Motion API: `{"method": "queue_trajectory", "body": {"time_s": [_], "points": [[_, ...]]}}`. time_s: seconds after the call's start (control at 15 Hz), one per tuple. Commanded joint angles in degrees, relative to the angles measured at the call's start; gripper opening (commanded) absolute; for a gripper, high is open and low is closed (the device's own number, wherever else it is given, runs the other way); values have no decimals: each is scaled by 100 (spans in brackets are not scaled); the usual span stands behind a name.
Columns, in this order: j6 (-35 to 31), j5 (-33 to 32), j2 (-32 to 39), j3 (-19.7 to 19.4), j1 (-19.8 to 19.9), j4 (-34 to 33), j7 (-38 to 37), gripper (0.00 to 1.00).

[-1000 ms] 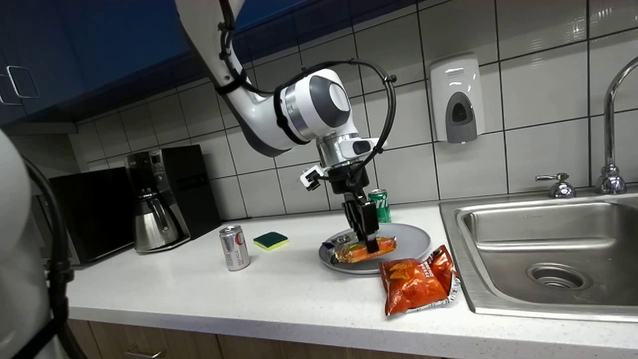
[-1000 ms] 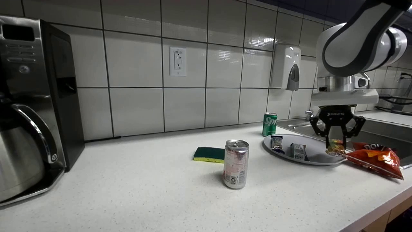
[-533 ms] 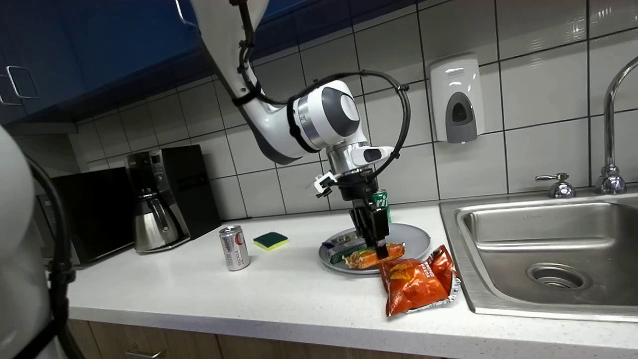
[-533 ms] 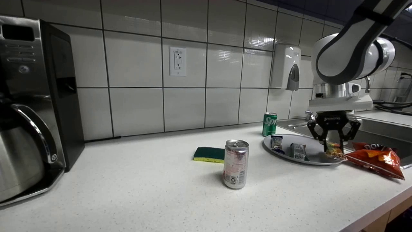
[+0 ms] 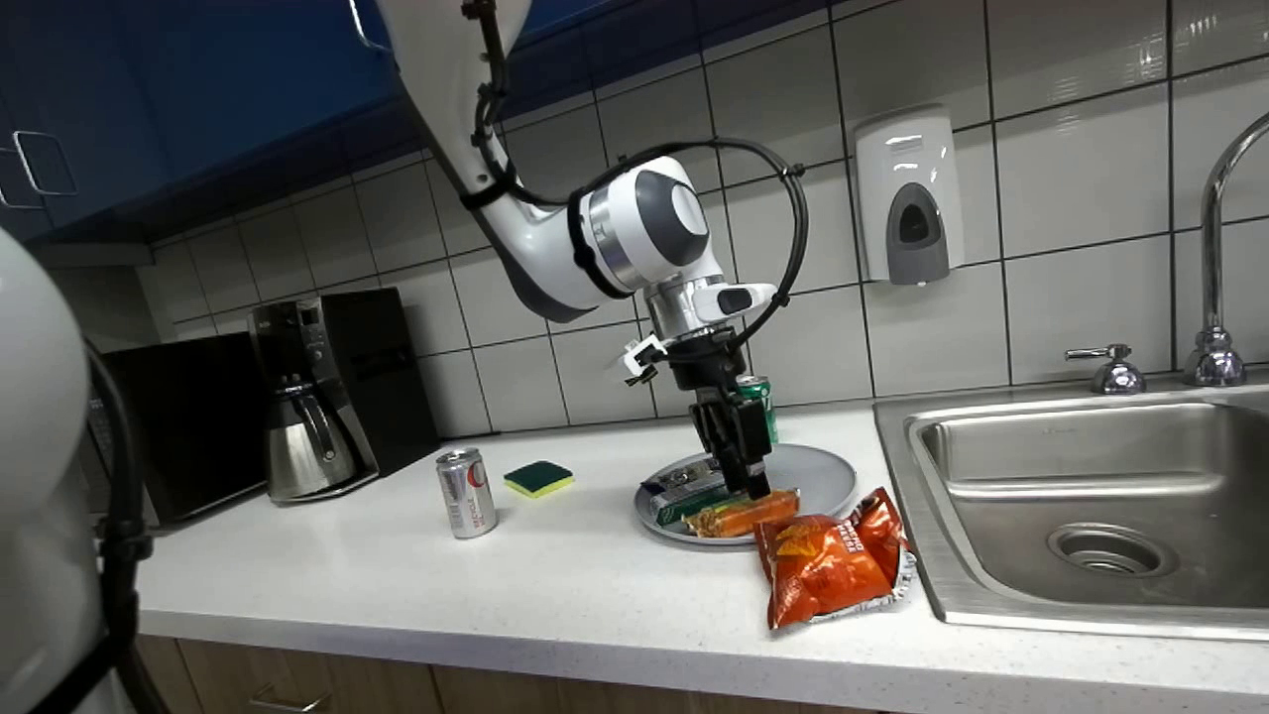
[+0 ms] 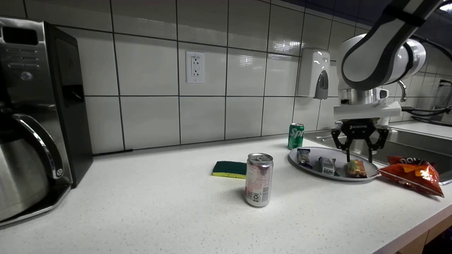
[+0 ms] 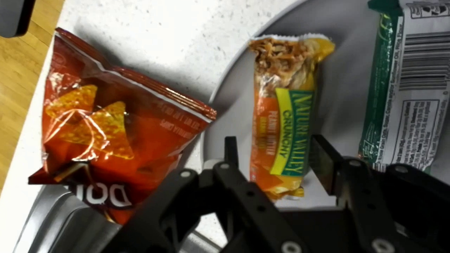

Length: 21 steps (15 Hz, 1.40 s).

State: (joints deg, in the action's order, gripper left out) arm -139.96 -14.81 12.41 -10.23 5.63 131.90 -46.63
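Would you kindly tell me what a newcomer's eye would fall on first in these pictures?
Probably the glossy red chip bag, lying beside the gray plate and next to the sink. After that, the black gripper, open over the orange granola bar on that plate. The green can behind the plate follows.

Arm (image 5: 530,241) mostly glossy white, dark grey caps (image 5: 659,214), silver bands (image 5: 613,238). Chunky black cable (image 5: 800,220) looping outside, black straps (image 5: 484,195) too. Gripper (image 6: 359,159) pretty much all black, small white ROBOTIQ lettering (image 6: 358,126), shiny round screws (image 7: 291,247).
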Motion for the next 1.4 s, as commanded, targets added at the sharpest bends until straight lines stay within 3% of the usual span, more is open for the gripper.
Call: {"method": "queue_trajectory", "body": {"time_s": [0.0, 0.07, 0.2, 0.73, 1.33], "points": [[93, -36, -28, -101, -108, -100, 37, 87], [90, -38, -35, -107, -115, -104, 32, 95], [85, -24, -66, -102, -126, -103, 25, 100], [-7, 207, -691, 72, -207, 229, 286, 100], [35, 753, -1426, 521, -373, 810, 930, 100]]}}
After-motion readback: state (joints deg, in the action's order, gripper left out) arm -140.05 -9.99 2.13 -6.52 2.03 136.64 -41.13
